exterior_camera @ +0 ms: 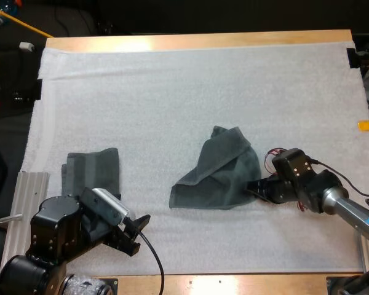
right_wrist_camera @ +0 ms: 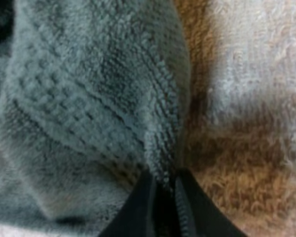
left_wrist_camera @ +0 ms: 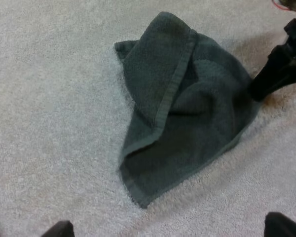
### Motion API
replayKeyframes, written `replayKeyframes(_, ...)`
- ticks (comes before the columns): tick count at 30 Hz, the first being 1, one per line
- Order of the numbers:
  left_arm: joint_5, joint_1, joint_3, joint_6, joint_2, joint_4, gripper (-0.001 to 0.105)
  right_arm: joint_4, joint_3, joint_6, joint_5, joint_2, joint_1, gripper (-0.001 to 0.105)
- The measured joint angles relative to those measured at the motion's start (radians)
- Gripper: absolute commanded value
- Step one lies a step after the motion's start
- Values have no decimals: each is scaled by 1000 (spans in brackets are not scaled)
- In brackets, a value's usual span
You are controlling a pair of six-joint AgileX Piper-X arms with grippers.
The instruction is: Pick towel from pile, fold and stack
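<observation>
A crumpled dark grey-green towel [exterior_camera: 215, 169] lies on the white mat [exterior_camera: 172, 86], right of centre. My right gripper [exterior_camera: 253, 186] is at its right edge, low on the mat. Close up, its two black fingers [right_wrist_camera: 138, 210] pinch a fold of the towel [right_wrist_camera: 89, 98] between them, so my right gripper [right_wrist_camera: 163, 197] is shut on the cloth. My left gripper [exterior_camera: 134, 235] hovers near the mat's front edge, open, its fingertips [left_wrist_camera: 59, 230] wide apart and short of the towel [left_wrist_camera: 182, 108]. The right gripper [left_wrist_camera: 271, 79] touches the towel's right side there.
A folded dark towel [exterior_camera: 92, 171] rests at the mat's left side, just beyond my left arm. A ribbed metal strip [exterior_camera: 24, 203] runs along the table's left edge. Bare mat stretches across the far half.
</observation>
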Motion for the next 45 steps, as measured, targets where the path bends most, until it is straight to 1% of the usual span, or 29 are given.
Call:
replayKeyframes(4, 0, 0, 0, 0, 3, 0, 71, 99, -36, -17, 93, -93, 0, 0)
replayKeyframes(11, 0, 0, 0, 0, 3, -20, 71, 339, -119, -89, 173, -209, 2, 0)
replayKeyframes(13, 3, 0, 0, 0, 3, -25, 71, 386, -125, -102, 210, -222, 20, 0)
replayKeyframes(16, 21, 0, 0, 0, 3, -27, 71, 417, -124, -104, 237, -228, 72, 0)
replayKeyframes(17, 23, 0, 0, 0, 3, -27, 71, 419, -124, -104, 240, -228, 96, 1)
replayKeyframes(18, 23, 0, 0, 0, 3, -27, 71, 419, -124, -104, 241, -228, 120, 4)
replayKeyframes(19, 23, 0, 0, 0, 3, -28, 71, 422, -124, -104, 243, -228, 142, 9)
replayKeyframes(20, 23, 0, 0, 0, 3, -29, 71, 423, -124, -104, 244, -228, 158, 17)
replayKeyframes(21, 23, 0, 0, 0, 3, -29, 71, 426, -124, -104, 247, -228, 172, 30)
replayKeyframes(22, 23, 0, 0, 0, 3, -29, 71, 432, -124, -103, 249, -228, 184, 40)
replayKeyframes(23, 23, 0, 0, 0, 3, -29, 71, 440, -124, -98, 251, -228, 192, 54)
replayKeyframes(24, 23, 0, 0, 0, 3, -29, 71, 450, -126, -93, 252, -228, 198, 71)
replayKeyframes(25, 23, 0, 0, 0, 3, -29, 71, 465, -130, -92, 254, -228, 203, 81)
replayKeyframes(26, 25, 0, 0, 0, 3, -29, 71, 485, -137, -92, 255, -228, 207, 86)
replayKeyframes(27, 28, 0, 0, 0, 3, -29, 71, 507, -144, -92, 263, -230, 212, 87)
replayKeyframes(33, 41, 0, 0, 0, 3, -29, 71, 589, -159, -99, 393, -257, 207, 87)
replayKeyframes(37, 44, 0, 0, 0, 3, -29, 71, 583, -151, -99, 404, -258, 168, 86)
replayKeyframes(38, 44, -2, 0, 0, 3, -29, 71, 574, -142, -101, 396, -258, 149, 84)
replayKeyframes(41, 44, -37, 0, 0, 3, -29, 71, 547, -110, -107, 351, -258, 79, 72)
replayKeyframes(45, 45, -100, 0, 0, 3, -29, 71, 521, -71, -129, 337, -258, -11, 50)
